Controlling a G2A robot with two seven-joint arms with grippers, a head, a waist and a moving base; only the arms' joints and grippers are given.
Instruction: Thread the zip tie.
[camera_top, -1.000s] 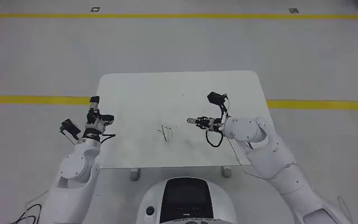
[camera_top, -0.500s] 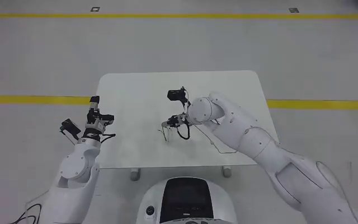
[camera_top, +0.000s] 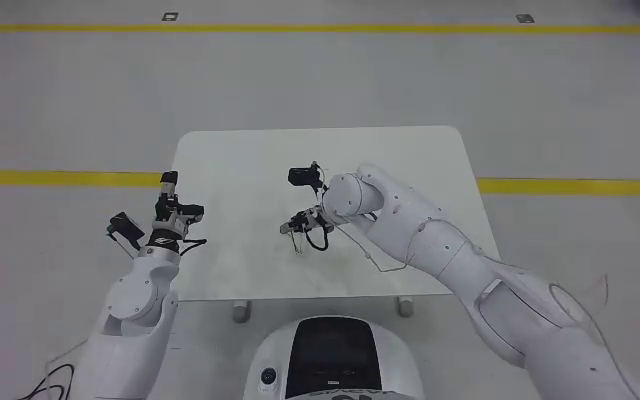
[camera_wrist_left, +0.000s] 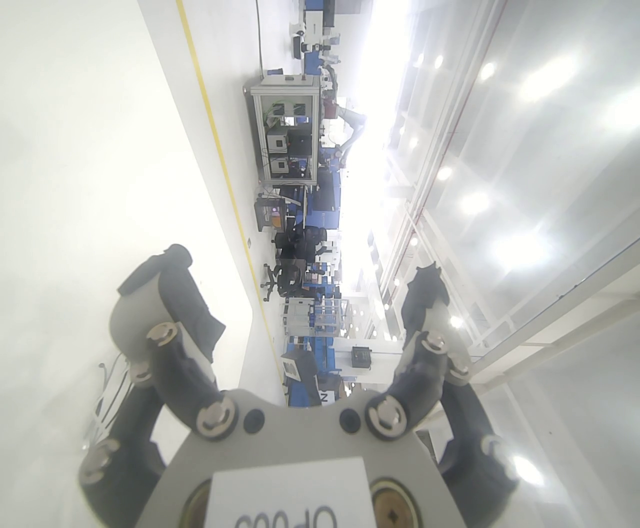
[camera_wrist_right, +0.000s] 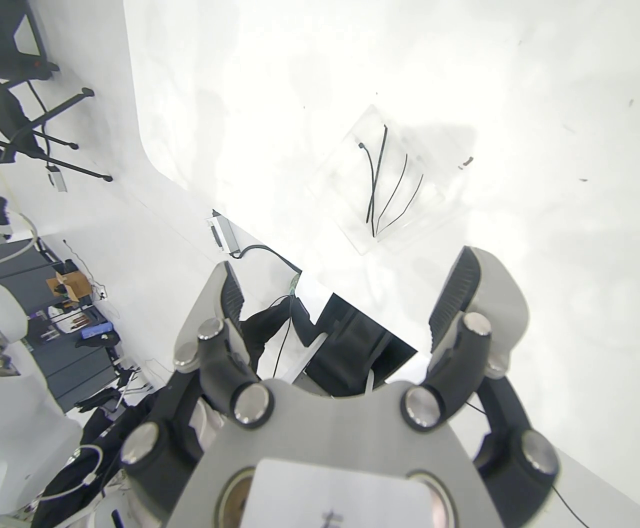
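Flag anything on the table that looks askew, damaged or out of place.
Nothing stands out. The zip ties lie loose in a clear tray, two of them crossing, with the open right gripper close by them. The table carries a few small dark specks.

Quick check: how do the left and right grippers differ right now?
The right gripper hangs over the table's middle, near the zip ties; the left gripper sits at the table's left edge, far from them. The right gripper points down at the tabletop; the left gripper points out into the room. Both are open and empty.
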